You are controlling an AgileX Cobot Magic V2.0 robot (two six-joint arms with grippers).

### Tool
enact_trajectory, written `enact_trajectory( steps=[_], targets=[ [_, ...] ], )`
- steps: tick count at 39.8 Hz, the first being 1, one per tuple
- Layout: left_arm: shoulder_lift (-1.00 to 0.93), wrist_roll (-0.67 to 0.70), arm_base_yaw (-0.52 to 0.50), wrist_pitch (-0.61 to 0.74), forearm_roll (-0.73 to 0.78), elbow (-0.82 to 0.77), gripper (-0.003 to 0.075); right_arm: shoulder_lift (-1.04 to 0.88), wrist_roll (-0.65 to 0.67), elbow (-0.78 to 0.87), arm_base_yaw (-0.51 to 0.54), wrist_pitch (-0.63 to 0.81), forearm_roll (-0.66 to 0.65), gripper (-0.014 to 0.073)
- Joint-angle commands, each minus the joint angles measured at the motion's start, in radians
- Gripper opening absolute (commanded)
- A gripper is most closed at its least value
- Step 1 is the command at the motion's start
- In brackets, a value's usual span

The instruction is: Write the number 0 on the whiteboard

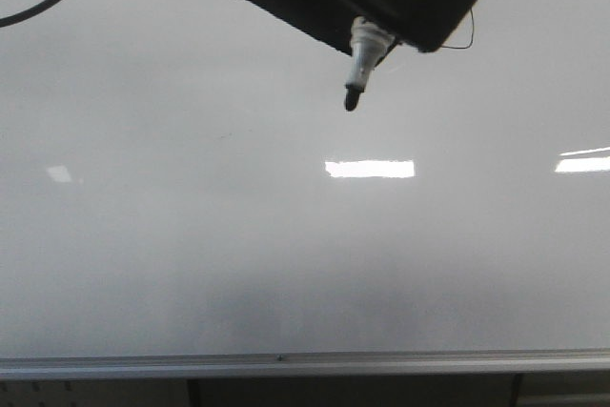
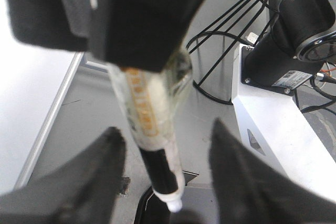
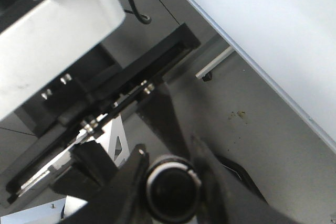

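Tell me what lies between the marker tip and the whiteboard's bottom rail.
Front view: only bare whiteboard between marker tip and rail, crossed by one bright light reflection.

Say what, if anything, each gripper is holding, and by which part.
The right gripper is shut on the barrel of a white-collared, black-nibbed marker pen; the nib end sticks out free. The left gripper stands open, holding nothing.

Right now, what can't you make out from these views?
Front view: top edge crops the end effector holding the marker; which arm, unclear.
Front view: marker tip touching whiteboard or not, no depth cue.
Right wrist view: object in right end effector, end-on and blurred.
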State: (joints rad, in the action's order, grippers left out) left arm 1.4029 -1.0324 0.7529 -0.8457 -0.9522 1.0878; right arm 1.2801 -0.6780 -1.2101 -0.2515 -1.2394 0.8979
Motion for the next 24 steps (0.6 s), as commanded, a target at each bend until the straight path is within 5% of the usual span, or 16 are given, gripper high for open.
enact_trajectory(
  steps=[1, 6, 12, 19, 24],
  targets=[
    [-0.035, -0.004, 0.005, 0.007, -0.06, 0.033, 0.0154, -0.03, -0.02, -0.025, 0.001, -0.002, 0.076, -0.0061],
    [-0.035, -0.005, 0.005, 0.007, -0.051, 0.033, -0.002, -0.03, -0.021, -0.025, 0.001, 0.004, 0.076, -0.0061],
    [-0.035, -0.008, 0.005, 0.005, -0.043, 0.033, -0.002, -0.031, -0.021, -0.025, 0.001, 0.03, 0.076, 0.0031],
    [-0.035, -0.008, 0.005, 0.007, 0.008, 0.033, -0.002, -0.036, -0.036, -0.025, 0.001, 0.081, 0.076, 0.0346],
    [-0.033, -0.006, -0.009, 0.007, 0.029, 0.033, -0.002, -0.073, -0.074, -0.025, 0.001, 0.135, 0.076, 0.0407]
  ],
)
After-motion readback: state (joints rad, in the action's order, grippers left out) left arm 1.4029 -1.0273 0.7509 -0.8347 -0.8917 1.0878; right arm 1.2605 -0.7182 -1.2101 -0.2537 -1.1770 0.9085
